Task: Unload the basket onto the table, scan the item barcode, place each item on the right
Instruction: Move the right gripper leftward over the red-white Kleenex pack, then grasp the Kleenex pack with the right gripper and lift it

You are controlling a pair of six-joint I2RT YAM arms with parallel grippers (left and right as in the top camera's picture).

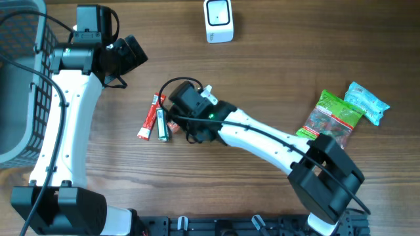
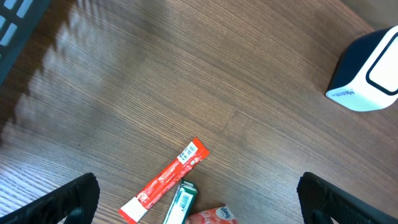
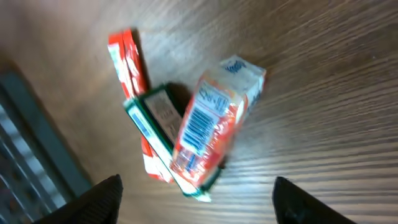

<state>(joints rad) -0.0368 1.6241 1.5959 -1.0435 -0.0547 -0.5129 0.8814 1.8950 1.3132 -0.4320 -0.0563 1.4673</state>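
Note:
An orange-red tissue pack (image 3: 211, 121) lies tilted across a green-and-white pack (image 3: 155, 124), its barcode (image 3: 198, 126) facing up; it looks blurred. Beside them is a long red stick pack (image 1: 149, 118). My right gripper (image 3: 198, 186) hangs just above this pile, open, fingers wide apart and touching nothing. The white and dark-blue scanner (image 1: 218, 21) stands at the table's far edge, also in the left wrist view as the scanner (image 2: 370, 71). My left gripper (image 2: 198, 186) is open and empty, up at the pile's far left, with the red stick pack (image 2: 165, 180) below it.
A grey basket (image 1: 20, 85) fills the left edge. A green snack bag (image 1: 331, 115) and a light-blue packet (image 1: 367, 101) lie at the right. The right arm stretches across the middle of the table.

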